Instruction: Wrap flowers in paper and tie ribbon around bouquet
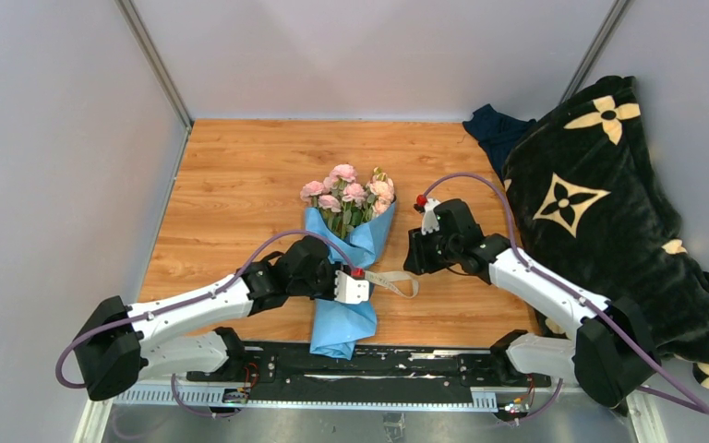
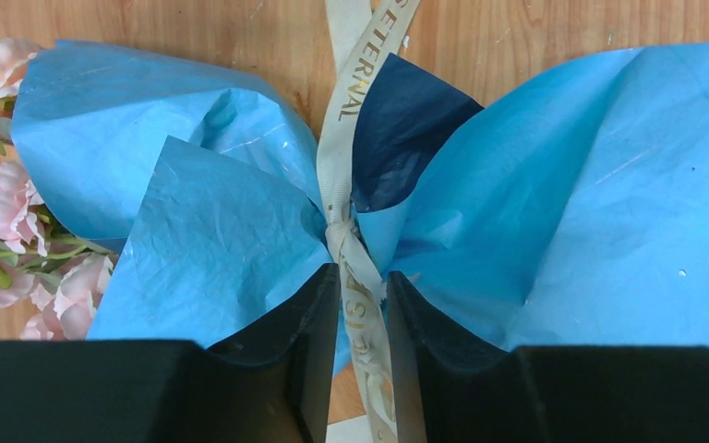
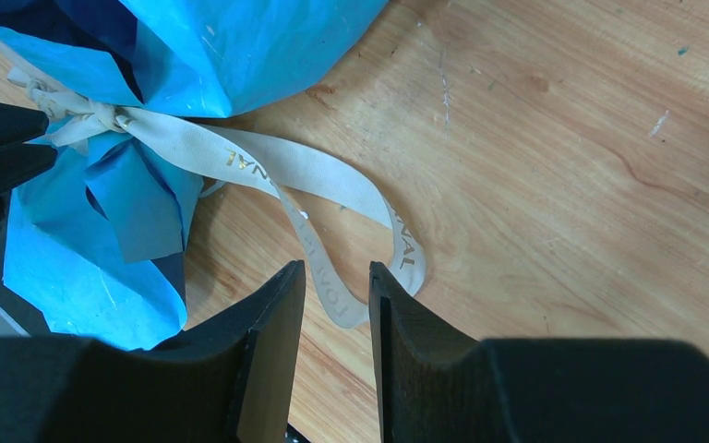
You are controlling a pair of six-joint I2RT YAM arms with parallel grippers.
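Left claw point(image 2: 362, 277) hovers at the waist of the bouquet point(image 1: 355, 242), its jaws a narrow gap apart with one tail of the long flat cream-beige ribbon point(image 2: 332, 175) running between them. Whether the pads bite that tail I cannot tell. My right claw point(image 3: 337, 272) is partly shut and holds nothing, its tips just over the looped end of the other tail, which lies limp on the wooden counter point(image 1: 240, 185).

The small pale pink roses point(image 1: 349, 194) are already bundled in the thin light blue paper sheet point(image 2: 563, 185), with its darker slate face showing in one fold. The bundle lies on the counter between my arms, blooms pointing away from me. A knot point(image 2: 340, 226) cinches the paper, so I judge the wrapping done and the tying in hand.

Next, I reckon, each claw must pinch its own tail and draw outward evenly, without tearing the paper or dragging the bundle.

Gold lettering on the ribbon reads "ETERNAL", and the other letters are too broken to read. A black plush blanket point(image 1: 600, 203) with cream flower motifs shows no words.
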